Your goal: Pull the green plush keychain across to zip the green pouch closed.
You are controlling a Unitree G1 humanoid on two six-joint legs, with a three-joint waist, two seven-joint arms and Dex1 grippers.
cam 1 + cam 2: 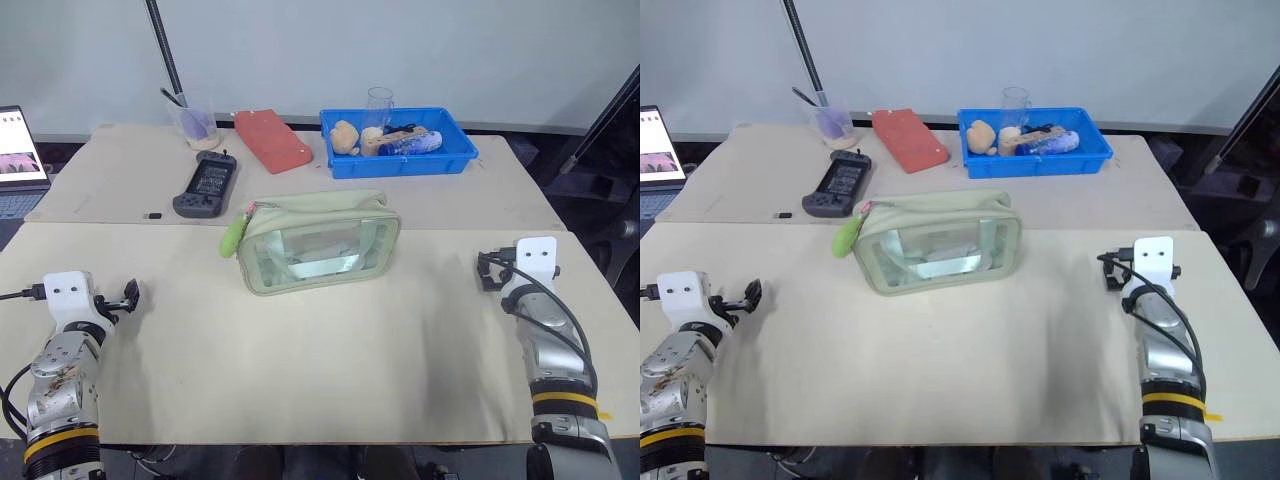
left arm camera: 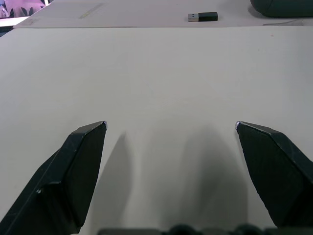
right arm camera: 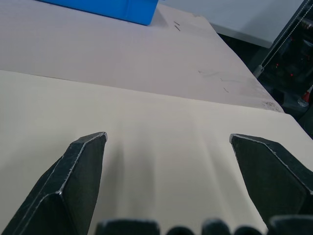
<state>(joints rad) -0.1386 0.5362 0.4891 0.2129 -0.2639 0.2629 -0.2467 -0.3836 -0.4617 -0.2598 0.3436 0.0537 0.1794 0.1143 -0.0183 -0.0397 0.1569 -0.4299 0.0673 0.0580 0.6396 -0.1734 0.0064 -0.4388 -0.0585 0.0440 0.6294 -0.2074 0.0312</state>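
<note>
We find the green pouch mid-table, the green plush keychain hanging at its left end, so the zip looks not yet pulled across. Left gripper and right gripper rest wide and empty, well apart from it; everything remains.

A beige tabletop spans the frame. At upper right sits a blue tray holding a clear glass, tan lumps and a blue-and-white item. Left of the tray lies a red case, then a clear cup with dark sticks. Below the cup rests a dark handheld device, with a small black USB stick just to its lower left. A laptop shows at the left edge.
</note>
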